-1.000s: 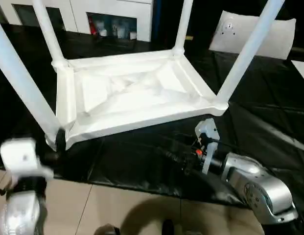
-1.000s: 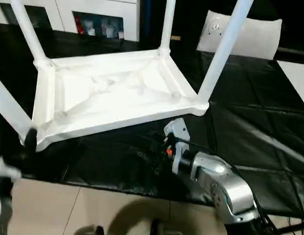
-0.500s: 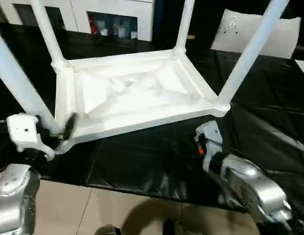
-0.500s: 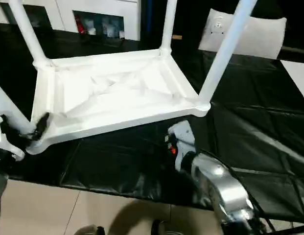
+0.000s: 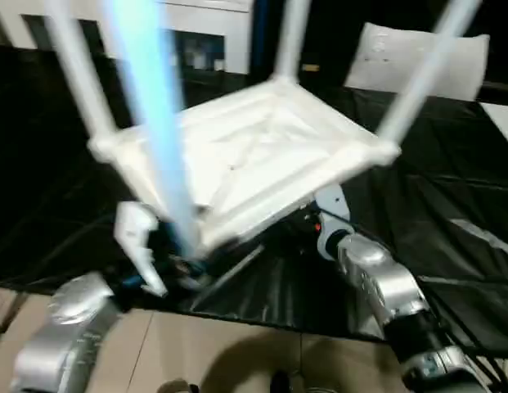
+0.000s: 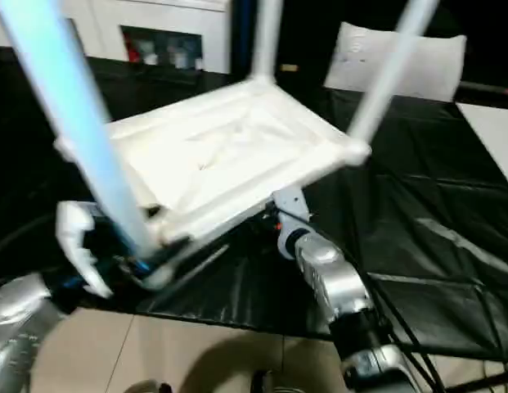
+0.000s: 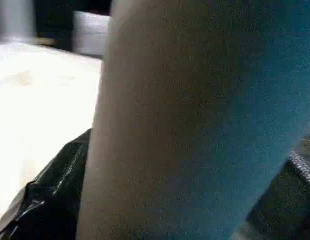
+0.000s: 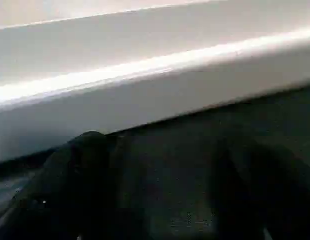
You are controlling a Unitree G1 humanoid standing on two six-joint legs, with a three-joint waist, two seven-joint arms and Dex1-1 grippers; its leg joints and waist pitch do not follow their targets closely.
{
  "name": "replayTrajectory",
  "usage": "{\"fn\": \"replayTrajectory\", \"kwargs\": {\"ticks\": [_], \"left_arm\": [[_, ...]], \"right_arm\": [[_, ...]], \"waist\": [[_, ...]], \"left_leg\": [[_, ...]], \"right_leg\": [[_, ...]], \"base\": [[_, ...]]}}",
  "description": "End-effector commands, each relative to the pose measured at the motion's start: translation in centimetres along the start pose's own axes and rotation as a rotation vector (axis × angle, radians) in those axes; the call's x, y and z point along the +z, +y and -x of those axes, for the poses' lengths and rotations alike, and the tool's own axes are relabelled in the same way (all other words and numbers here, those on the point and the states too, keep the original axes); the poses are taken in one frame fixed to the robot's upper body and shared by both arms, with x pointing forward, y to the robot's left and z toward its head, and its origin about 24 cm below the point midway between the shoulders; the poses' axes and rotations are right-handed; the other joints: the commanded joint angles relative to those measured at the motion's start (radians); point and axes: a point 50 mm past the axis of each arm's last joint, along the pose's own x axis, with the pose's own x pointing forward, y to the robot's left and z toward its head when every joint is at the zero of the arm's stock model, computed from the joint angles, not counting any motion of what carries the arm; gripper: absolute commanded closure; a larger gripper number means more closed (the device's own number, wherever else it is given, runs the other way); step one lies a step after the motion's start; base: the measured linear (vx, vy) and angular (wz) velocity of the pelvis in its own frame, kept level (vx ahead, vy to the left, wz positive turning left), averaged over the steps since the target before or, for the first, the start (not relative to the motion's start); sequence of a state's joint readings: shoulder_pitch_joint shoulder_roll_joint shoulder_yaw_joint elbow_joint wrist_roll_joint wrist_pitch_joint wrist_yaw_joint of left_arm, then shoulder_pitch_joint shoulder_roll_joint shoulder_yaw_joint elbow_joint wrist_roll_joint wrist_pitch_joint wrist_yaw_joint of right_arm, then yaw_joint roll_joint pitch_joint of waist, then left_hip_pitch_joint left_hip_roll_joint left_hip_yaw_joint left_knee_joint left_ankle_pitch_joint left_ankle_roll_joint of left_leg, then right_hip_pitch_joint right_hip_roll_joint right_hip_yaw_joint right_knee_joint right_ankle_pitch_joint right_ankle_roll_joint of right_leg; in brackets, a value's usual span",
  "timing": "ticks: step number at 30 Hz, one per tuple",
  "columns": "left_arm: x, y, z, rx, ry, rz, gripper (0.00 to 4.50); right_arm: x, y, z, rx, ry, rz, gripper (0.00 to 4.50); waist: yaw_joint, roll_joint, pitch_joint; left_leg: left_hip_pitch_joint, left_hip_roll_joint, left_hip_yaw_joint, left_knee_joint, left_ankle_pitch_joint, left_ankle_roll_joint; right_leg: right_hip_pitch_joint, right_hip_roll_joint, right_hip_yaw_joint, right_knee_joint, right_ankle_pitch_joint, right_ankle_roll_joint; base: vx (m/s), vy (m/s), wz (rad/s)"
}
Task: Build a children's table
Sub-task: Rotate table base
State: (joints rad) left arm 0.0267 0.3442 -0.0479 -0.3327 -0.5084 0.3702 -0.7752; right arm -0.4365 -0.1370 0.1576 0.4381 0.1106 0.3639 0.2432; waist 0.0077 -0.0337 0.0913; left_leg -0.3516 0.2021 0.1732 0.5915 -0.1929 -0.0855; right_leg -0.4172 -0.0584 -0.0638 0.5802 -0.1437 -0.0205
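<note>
The children's table is upside down and flat on the black sheet, its ribbed underside up. Its legs point upward; the nearest leg rises blurred at the front left. My left gripper is at the base of that leg, and the leg looms right in front of it in the left wrist view. My right gripper is in front of the near right edge of the top, open, with a dark finger just short of that edge and nothing between the jaws.
A black sheet covers the raised work surface under the table, with tan floor in front of it. A white cabinet with glass doors stands at the back, and a white cushion-like object lies at the back right.
The table has turned counterclockwise on the sheet. My left gripper moved right to the nearest leg's base. My right gripper moved slightly forward, up to the near right edge.
</note>
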Motion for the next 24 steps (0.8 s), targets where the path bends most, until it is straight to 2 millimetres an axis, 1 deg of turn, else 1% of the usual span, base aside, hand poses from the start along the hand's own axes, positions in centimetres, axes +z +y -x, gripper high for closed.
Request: {"fn": "replayTrajectory", "kwargs": {"ticks": [1,2,3,4,5,6,7,8,9,10,11,12,13,14,16,17,18,20,21,23,24], "left_arm": [[0.0,-2.5,-2.2,-0.186,-0.012,0.038,0.04],[0.1,-3.0,-3.4,-0.226,-0.021,0.041,0.04],[0.1,-3.1,-3.8,-0.232,-0.024,0.038,0.04],[0.1,-3.0,-4.4,-0.232,-0.026,0.029,0.04],[0.1,-3.0,-4.5,-0.23,-0.026,0.025,0.04],[0.0,-2.9,-4.9,-0.225,-0.027,0.016,0.04],[0.1,-2.1,-6.2,-0.195,-0.033,-0.019,0.04],[0.2,-1.6,-6.9,-0.177,-0.042,-0.04,0.04],[0.3,-1.6,-7.0,-0.176,-0.043,-0.042,0.04],[0.4,-0.7,-7.7,-0.138,-0.042,-0.077,0.04],[0.5,0.0,-8.2,-0.112,-0.032,-0.11,0.04],[0.6,0.2,-8.4,-0.103,-0.027,-0.123,0.04],[0.8,1.2,-8.7,-0.049,-0.007,-0.168,0.04],[0.9,1.6,-8.8,-0.036,-0.006,-0.179,0.04],[1.1,2.1,-8.8,-0.024,-0.007,-0.189,0.04],[1.2,2.3,-8.7,-0.015,-0.01,-0.193,0.04],[1.2,2.3,-8.6,-0.014,-0.013,-0.186,0.04],[1.1,2.2,-8.4,-0.014,-0.02,-0.173,0.04],[1.0,2.0,-8.2,-0.022,-0.026,-0.158,0.04],[0.7,1.6,-7.7,-0.052,-0.023,-0.14,0.04],[0.6,1.5,-7.5,-0.064,-0.016,-0.135,0.04]], "right_arm": [[1.4,1.3,-0.6,0.044,-0.058,0.011,0.0],[1.6,1.4,-0.9,0.053,-0.067,0.015,0.0],[1.6,1.5,-0.9,0.054,-0.068,0.017,0.0],[1.6,1.5,-1.0,0.052,-0.07,0.021,0.0],[1.6,1.5,-1.0,0.051,-0.07,0.021,0.0],[1.6,1.5,-1.1,0.05,-0.071,0.023,0.0],[1.6,1.2,-1.2,0.034,-0.074,0.024,0.0],[1.6,1.1,-1.2,0.026,-0.074,0.025,0.0],[1.6,1.1,-1.2,0.025,-0.074,0.025,0.0],[1.5,0.7,-1.1,0.008,-0.074,0.027,0.0],[1.4,0.4,-1.1,-0.001,-0.074,0.029,0.0],[1.3,0.1,-1.0,-0.011,-0.072,0.031,0.0],[1.0,-0.5,-0.8,-0.035,-0.068,0.036,0.0],[0.9,-0.9,-0.7,-0.049,-0.066,0.032,0.0],[0.6,-1.7,-0.4,-0.079,-0.065,0.015,0.0],[0.4,-2.3,-0.1,-0.098,-0.065,0.004,0.0],[0.2,-2.8,0.2,-0.113,-0.065,-0.007,0.0],[-0.2,-3.7,0.8,-0.134,-0.068,-0.027,0.0],[-0.4,-4.2,1.3,-0.142,-0.074,-0.039,0.0],[-0.6,-5.1,2.2,-0.151,-0.096,-0.061,0.0],[-0.6,-5.3,2.5,-0.151,-0.102,-0.064,0.0]], "waist": [[0.002,0.006,-0.062],[0.0,0.006,-0.062],[-0.002,0.005,-0.063],[-0.004,0.003,-0.062],[-0.005,0.003,-0.063],[-0.008,0.0,-0.061],[-0.009,-0.002,-0.062],[-0.011,-0.003,-0.062],[-0.008,-0.001,-0.066],[-0.008,0.0,-0.068],[-0.007,0.0,-0.064],[-0.008,-0.002,-0.067],[-0.009,-0.001,-0.069],[-0.008,-0.001,-0.07],[-0.004,0.001,-0.073],[-0.003,0.0,-0.073],[0.0,0.004,-0.073],[0.004,0.004,-0.073],[0.005,0.003,-0.072],[0.005,0.0,-0.07],[0.005,0.0,-0.069]], "left_leg": [[-0.003,0.019,-0.003,-0.077,-0.263,-0.015],[-0.005,0.018,-0.003,-0.077,-0.259,-0.013],[-0.003,0.018,-0.001,-0.075,-0.255,-0.009],[-0.007,0.017,-0.002,-0.075,-0.246,-0.006],[-0.007,0.017,-0.002,-0.073,-0.244,-0.005],[-0.01,0.015,-0.001,-0.073,-0.246,0.0],[-0.01,0.014,-0.002,-0.071,-0.244,0.004],[-0.009,0.012,0.0,-0.069,-0.242,0.008],[-0.003,0.01,0.002,-0.065,-0.229,0.01],[-0.008,0.011,0.0,-0.065,-0.214,0.006],[-0.009,0.012,-0.001,-0.07,-0.221,0.012],[-0.007,0.011,-0.001,-0.066,-0.222,0.012],[-0.01,0.013,-0.002,-0.067,-0.206,0.012],[-0.008,0.013,-0.002,-0.066,-0.201,0.014],[-0.008,0.017,0.0,-0.065,-0.169,0.018],[-0.009,0.016,0.001,-0.064,-0.166,0.02],[-0.007,0.017,0.002,-0.064,-0.163,0.021],[-0.005,0.016,0.004,-0.063,-0.169,0.024],[-0.006,0.016,0.004,-0.063,-0.174,0.026],[-0.008,0.016,0.003,-0.065,-0.193,0.029],[-0.008,0.016,0.004,-0.064,-0.202,0.032]], "right_leg": [[0.047,-0.06,0.049,-0.061,-0.369,-0.122],[0.047,-0.059,0.049,-0.061,-0.367,-0.122],[0.047,-0.059,0.048,-0.063,-0.368,-0.123],[0.05,-0.059,0.048,-0.062,-0.368,-0.124],[0.05,-0.059,0.047,-0.063,-0.372,-0.122],[0.049,-0.058,0.046,-0.067,-0.392,-0.113],[0.05,-0.059,0.046,-0.07,-0.418,-0.099],[0.047,-0.058,0.046,-0.075,-0.432,-0.09],[0.045,-0.058,0.047,-0.076,-0.424,-0.088],[0.052,-0.06,0.047,-0.067,-0.395,-0.096],[0.047,-0.054,0.043,-0.072,-0.404,-0.09],[0.05,-0.058,0.043,-0.072,-0.41,-0.087],[0.052,-0.058,0.043,-0.068,-0.387,-0.094],[0.05,-0.057,0.043,-0.068,-0.375,-0.096],[0.054,-0.058,0.045,-0.055,-0.297,-0.132],[0.055,-0.059,0.046,-0.055,-0.286,-0.139],[0.055,-0.058,0.046,-0.053,-0.268,-0.152],[0.055,-0.058,0.046,-0.053,-0.262,-0.164],[0.058,-0.058,0.047,-0.053,-0.264,-0.165],[0.058,-0.058,0.044,-0.058,-0.306,-0.154],[0.057,-0.058,0.044,-0.063,-0.336,-0.141]], "base": [[0.0,0.0,0.0],[0.0,0.0,0.0],[0.0,0.0,0.0],[0.0,0.0,0.0],[0.0,0.0,0.0],[0.0,0.0,0.0],[0.0,0.0,0.0],[0.0,0.0,0.0],[0.0,0.0,0.0],[0.0,0.0,0.0],[0.0,0.0,0.0],[0.0,0.0,0.0],[0.0,0.0,0.0],[0.0,0.0,0.0],[0.0,0.0,0.0],[0.0,0.0,0.0],[0.0,0.0,0.0],[0.0,0.0,0.0],[0.0,0.0,0.0],[0.0,0.0,0.0],[0.0,0.0,0.0]]}}
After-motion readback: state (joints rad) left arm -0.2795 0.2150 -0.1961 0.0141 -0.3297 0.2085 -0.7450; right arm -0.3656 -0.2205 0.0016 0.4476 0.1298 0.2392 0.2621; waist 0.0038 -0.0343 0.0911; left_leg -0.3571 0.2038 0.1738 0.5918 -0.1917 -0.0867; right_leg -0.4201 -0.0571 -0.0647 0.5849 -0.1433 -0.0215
